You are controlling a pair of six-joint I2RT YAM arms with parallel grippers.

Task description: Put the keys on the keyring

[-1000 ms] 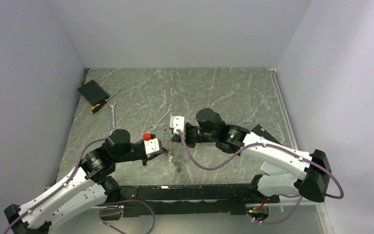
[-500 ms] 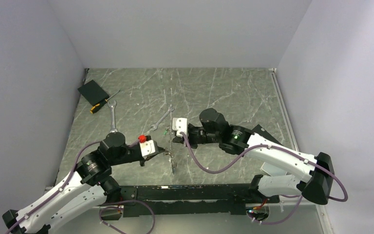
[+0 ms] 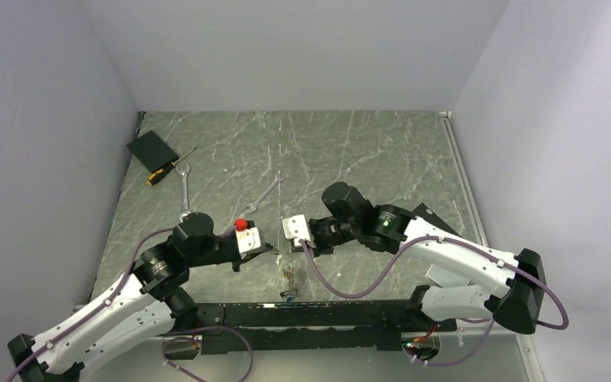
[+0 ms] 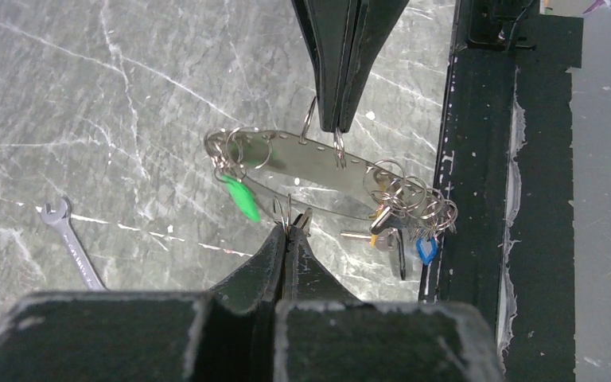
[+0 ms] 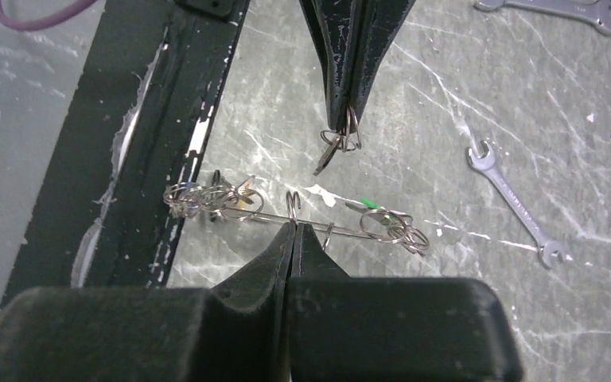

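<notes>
Far left: a flat black square pad, a screwdriver with a yellow-and-black handle and a long silver open-ended spanner lie on the grey marbled table, well apart from the work.
Left gripper: jaws pressed together, pinching a small split ring with a key on it, apart from the keyring.
Keyring: a large, thin, silvery oval loop of flat band with small holes along its edge. It is lifted off the table and held by the right gripper alone, close to the black rail at the table's near edge.
Keys: a green-headed key hangs alone at the loop's left end. A blue-headed key and a black-headed key dangle among a cluster of small rings at its right end. A yellow one can be made out there too.
Right gripper: clamped shut on another small ring, on the side of the loop.
Step in hand: probably steadying the loop so that keys can be threaded or slid along it. Whether the loop's ends are joined cannot be told.
Doing it well: keep a firm pinch on both small rings. Move only one arm at a time, and keep the loop level so the cluster does not slide.
Risk: too hard a pull may slip the small ring from the jaws, and a loose grip would let the loop flop towards the rail.
</notes>
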